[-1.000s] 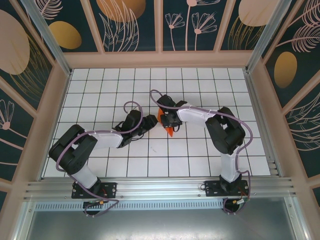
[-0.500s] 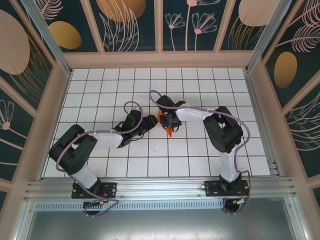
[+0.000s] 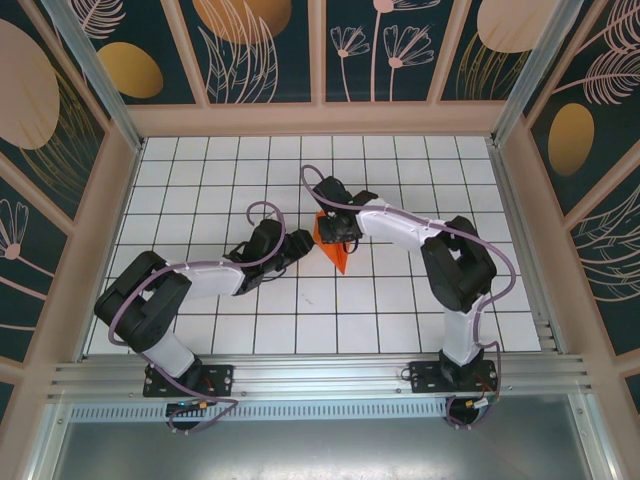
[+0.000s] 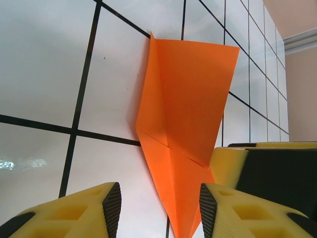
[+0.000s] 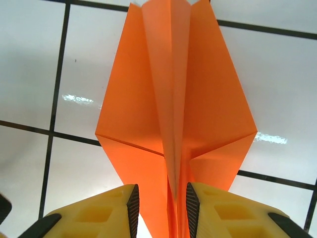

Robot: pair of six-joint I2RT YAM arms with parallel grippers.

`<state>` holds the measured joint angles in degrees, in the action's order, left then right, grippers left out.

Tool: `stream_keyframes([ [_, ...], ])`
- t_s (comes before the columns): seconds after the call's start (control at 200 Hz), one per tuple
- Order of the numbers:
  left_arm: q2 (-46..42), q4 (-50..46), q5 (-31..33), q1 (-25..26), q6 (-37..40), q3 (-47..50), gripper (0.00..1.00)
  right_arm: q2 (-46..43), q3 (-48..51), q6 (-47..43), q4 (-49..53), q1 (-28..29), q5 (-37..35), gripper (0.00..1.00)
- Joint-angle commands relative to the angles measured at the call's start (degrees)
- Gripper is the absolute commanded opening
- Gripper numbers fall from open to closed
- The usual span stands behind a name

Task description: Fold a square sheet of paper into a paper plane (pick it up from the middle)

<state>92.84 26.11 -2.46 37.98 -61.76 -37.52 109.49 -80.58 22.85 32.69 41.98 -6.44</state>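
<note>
Since a second ago, the right arm has been pulled a little toward the far side of the desk. More of the paper plane is now being shown from above. The right jaws have been let out a bit. From the right wrist, a narrow gap is being kept between them. It is wider than the fold running through it, so the plane is not being squeezed. The left arm has hardly been moved. The left jaws are being held about half open, with nothing gripped. The thin end of the plane is lying on the desk between them, closer to the right-hand pad.

The paper plane is lying flat near the middle of the desk, between the two arms, with its point turned toward the near edge.

From above, the far end of the plane is being covered by the right arm, and how wide the jaws are standing cannot be told there. From the left wrist, the tip of the plane is being cut off by the bottom edge. From the right wrist, the far end is being cut off by the top edge, and the near end is being hidden low between the pads.
</note>
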Motion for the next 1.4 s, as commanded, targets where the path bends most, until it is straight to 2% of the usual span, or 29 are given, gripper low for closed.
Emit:
stream_keyframes([
  [0.0,-1.3,-1.3,0.8,-0.3,1.3,-1.4,0.48,-2.4,-2.2,-0.7,2.8,0.1,-1.7,0.34],
  [0.16,-2.5,-1.5,1.6,-0.3,2.2,-1.0,0.49,-5.7,-2.3,-0.8,2.2,0.1,-4.4,0.34],
  [0.25,-4.7,-2.5,3.4,-0.4,3.8,-0.7,0.48,-10.2,-1.4,-0.8,1.1,0.2,-10.2,0.34],
  [0.355,-9.7,-4.9,8.9,-0.4,7.1,0.5,0.49,-21.6,5.3,-3.5,-6.7,0.0,-17.9,0.38],
  [0.455,-15.1,-9.4,17.0,-0.7,12.4,1.1,0.51,-31.6,12.5,-5.9,-12.8,-2.7,-24.4,0.43],
  [0.475,-16.1,-10.5,18.9,-0.8,13.7,1.1,0.54,-33.3,13.9,-6.4,-13.7,-3.5,-25.5,0.44],
  [0.555,-20.1,-15.5,28.0,-1.2,18.0,1.4,0.74,-39.3,20.9,-8.1,-18.5,-8.3,-29.3,0.47],
  [0.595,-22.1,-17.5,33.2,-1.5,20.3,1.9,0.8,-42.2,24.8,-8.0,-22.0,-10.3,-31.5,0.52],
  [0.63,-23.9,-18.1,36.6,-2.0,22.8,2.8,0.84,-44.1,29.1,-8.6,-25.7,-14.3,-32.6,0.54],
  [0.645,-24.5,-18.2,38.0,-2.3,23.8,3.2,0.87,-44.8,30.8,-8.8,-26.8,-15.6,-32.8,0.57],
  [0.681,-26.4,-18.2,40.9,-3.1,25.9,4.5,0.97,-46.2,33.9,-8.1,-29.0,-18.8,-33.2,0.7],
  [0.701,-27.6,-18.2,41.8,-3.9,27.1,5.2,0.98,-46.8,35.6,-7.1,-30.1,-20.7,-33.3,0.76],
  [0.786,-32.4,-17.8,43.7,-8.2,32.0,8.4,0.98,-48.1,42.5,-5.8,-35.4,-29.3,-28.7,0.92],
  [0.846,-35.9,-16.7,46.7,-10.8,34.4,11.3,0.99,-47.5,47.2,-9.4,-41.9,-34.1,-22.8,0.98],
  [0.966,-41.7,-11.8,44.3,-16.8,41.9,16.5,0.99,-44.1,53.7,-13.1,-52.0,-39.3,-14.1,0.99],
  [1.036,-41.2,-10.7,40.4,-21.4,43.9,17.9,0.98,-40.3,56.4,-14.1,-58.4,-41.2,-9.6,0.99],
  [1.116,-38.0,-7.7,37.8,-25.7,45.6,19.1,0.99,-36.3,57.7,-14.8,-63.6,-41.7,-7.9,0.99],
  [1.241,-32.7,1.9,34.7,-27.7,49.3,20.8,0.99,-30.4,60.8,-17.0,-78.0,-41.7,-5.2,0.99],
  [1.321,-28.8,10.3,36.0,-28.0,50.5,22.4,0.99,-28.3,59.7,-19.3,-81.2,-41.8,-0.4,0.99],
  [1.391,-25.6,15.3,34.1,-28.0,52.7,23.0,0.99,-27.1,60.4,-21.7,-85.8,-41.7,3.3,0.99],
])
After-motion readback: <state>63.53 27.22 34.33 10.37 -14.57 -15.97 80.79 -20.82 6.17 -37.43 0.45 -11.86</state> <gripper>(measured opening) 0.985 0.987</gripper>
